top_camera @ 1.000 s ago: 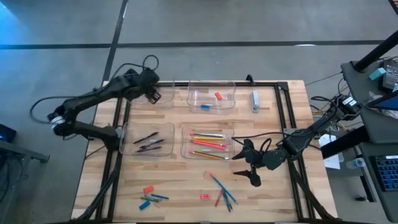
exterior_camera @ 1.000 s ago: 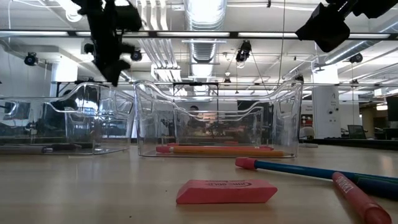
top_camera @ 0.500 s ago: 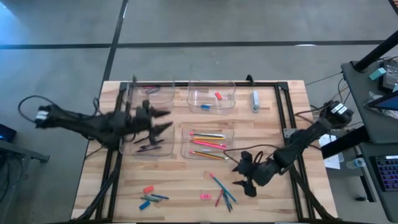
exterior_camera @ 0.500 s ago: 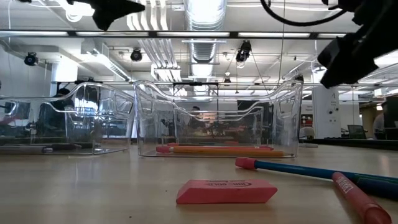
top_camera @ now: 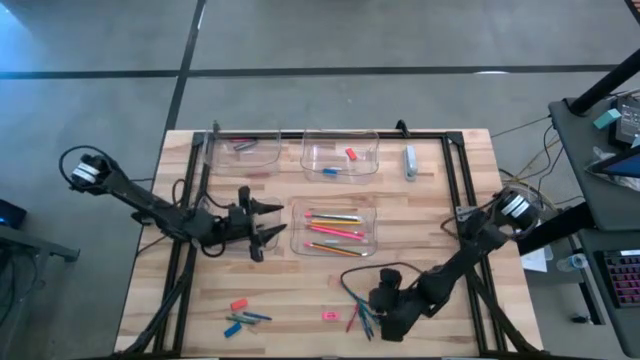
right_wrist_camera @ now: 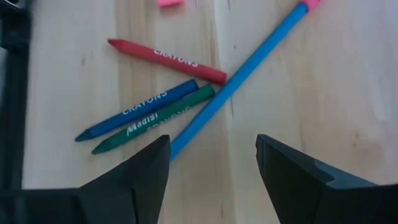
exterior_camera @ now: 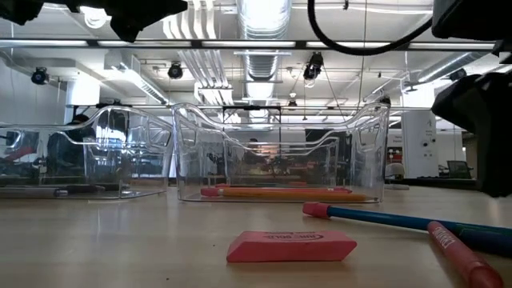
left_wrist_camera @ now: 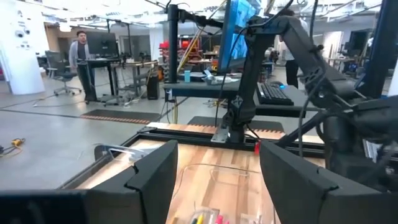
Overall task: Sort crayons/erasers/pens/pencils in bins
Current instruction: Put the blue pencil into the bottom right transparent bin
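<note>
- Crayons: a red crayon (right_wrist_camera: 168, 60), a blue crayon (right_wrist_camera: 137, 109) and a green crayon (right_wrist_camera: 154, 120) lie on the table (top_camera: 430, 240) beside a blue pencil (right_wrist_camera: 239, 78), near the front edge.
- Right claw (top_camera: 385, 308) hangs just above them, spread wide, holding nothing; the sticks lie just ahead of its fingers (right_wrist_camera: 134, 180).
- Left claw (top_camera: 262, 222) is spread open and empty over the pen bin (top_camera: 205, 205).
</note>
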Motion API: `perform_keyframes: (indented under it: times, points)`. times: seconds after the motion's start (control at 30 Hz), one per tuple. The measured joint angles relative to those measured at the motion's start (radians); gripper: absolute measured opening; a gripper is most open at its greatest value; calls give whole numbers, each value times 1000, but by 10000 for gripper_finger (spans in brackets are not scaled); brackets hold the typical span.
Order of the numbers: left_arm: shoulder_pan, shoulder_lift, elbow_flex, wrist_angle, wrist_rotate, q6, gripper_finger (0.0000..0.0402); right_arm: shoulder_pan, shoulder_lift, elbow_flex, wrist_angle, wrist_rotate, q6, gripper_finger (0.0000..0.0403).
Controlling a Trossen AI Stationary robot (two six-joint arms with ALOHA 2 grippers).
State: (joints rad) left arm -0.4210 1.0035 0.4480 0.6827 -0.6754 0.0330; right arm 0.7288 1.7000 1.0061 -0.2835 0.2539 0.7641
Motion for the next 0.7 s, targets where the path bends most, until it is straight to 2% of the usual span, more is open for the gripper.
perform_keyframes:
  times: [0.2, 0.3, 0.47, 0.57, 0.7]
  points:
    - [0, 19, 10, -2, 0, 0, 212, 0, 101, 107, -74, 0, 13, 225]
    - [0, 19, 9, -2, 0, 0, 212, 4, 138, 151, -164, 1, 50, 225]
    - [0, 19, 8, -2, 0, 0, 212, 10, 160, 169, -259, 7, 133, 219]
    - [0, 19, 8, -2, 0, -1, 212, 11, 153, 155, -265, -6, 157, 199]
    - [0, 19, 7, -2, 0, -2, 212, 11, 153, 139, -271, -16, 181, 147]
